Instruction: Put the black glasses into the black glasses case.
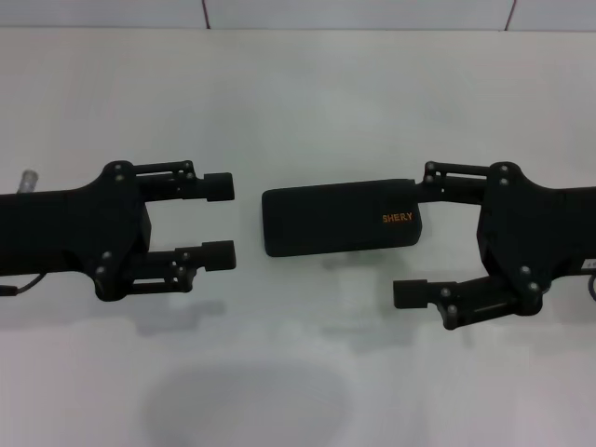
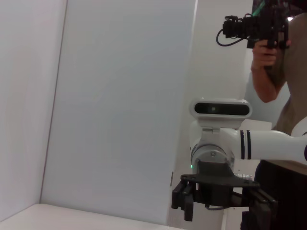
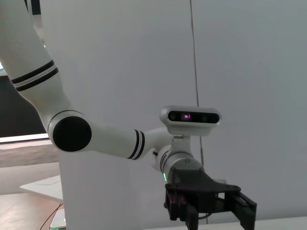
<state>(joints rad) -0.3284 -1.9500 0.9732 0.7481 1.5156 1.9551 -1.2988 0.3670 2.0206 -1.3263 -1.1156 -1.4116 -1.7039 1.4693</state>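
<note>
The black glasses case lies closed on the white table in the head view, orange lettering toward its right end. The black glasses are not in view. My left gripper is open and empty, its fingertips a short way left of the case. My right gripper is open at the case's right end. Its far finger lies by the case's far right corner and its near finger is in front of the case. The left wrist view shows the right gripper far off, and the right wrist view shows the left gripper far off.
A white wall runs along the table's far edge. A small grey cylinder shows by the left arm. A person holding a camera stands beyond the right arm in the left wrist view.
</note>
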